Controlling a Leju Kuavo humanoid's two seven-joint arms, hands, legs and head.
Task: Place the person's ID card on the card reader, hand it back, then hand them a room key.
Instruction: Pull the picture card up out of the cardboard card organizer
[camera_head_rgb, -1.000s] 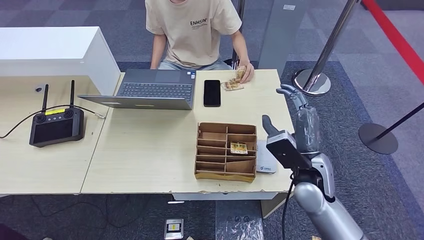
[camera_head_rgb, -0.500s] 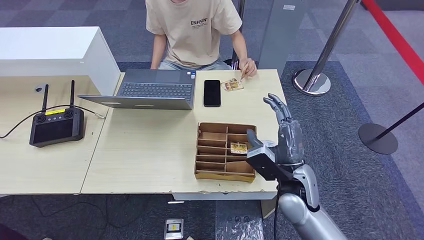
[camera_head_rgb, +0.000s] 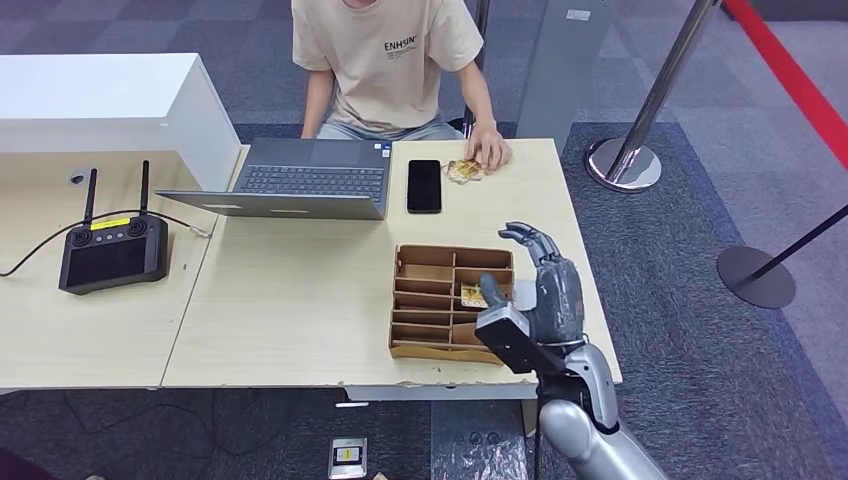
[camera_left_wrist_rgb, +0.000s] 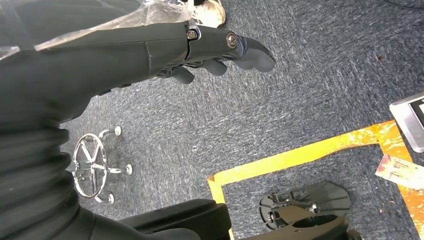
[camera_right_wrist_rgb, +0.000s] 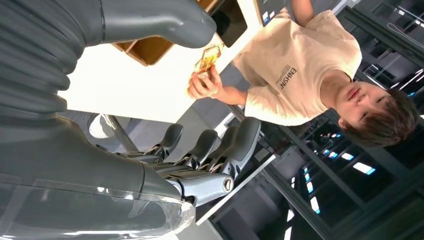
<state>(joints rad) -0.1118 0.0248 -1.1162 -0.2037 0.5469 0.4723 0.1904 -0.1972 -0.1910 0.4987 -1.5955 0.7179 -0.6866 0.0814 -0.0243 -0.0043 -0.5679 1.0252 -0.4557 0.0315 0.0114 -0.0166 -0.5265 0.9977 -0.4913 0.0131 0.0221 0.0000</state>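
Your ID card (camera_head_rgb: 465, 170) is sitting at the far edge of the table (camera_head_rgb: 290, 300), pinned under the person's hand (camera_head_rgb: 488, 152) at about 12 o'clock from your right hand (camera_head_rgb: 540, 290). There's a card-like thing in the cardboard tray (camera_head_rgb: 430, 300) too, at roughly 9 o'clock from that hand; can't tell if it's the room key. The right hand hovers over the tray's near right corner, fingers spread, nothing in it. The left hand (camera_left_wrist_rgb: 215, 50) hangs down by the floor, fingers open, holding nothing.

What I'd watch: the card lies flat under their fingers, so you risk bumping them, and a flat card could just skid off the edge. Your forearm could also clip the tray wall.
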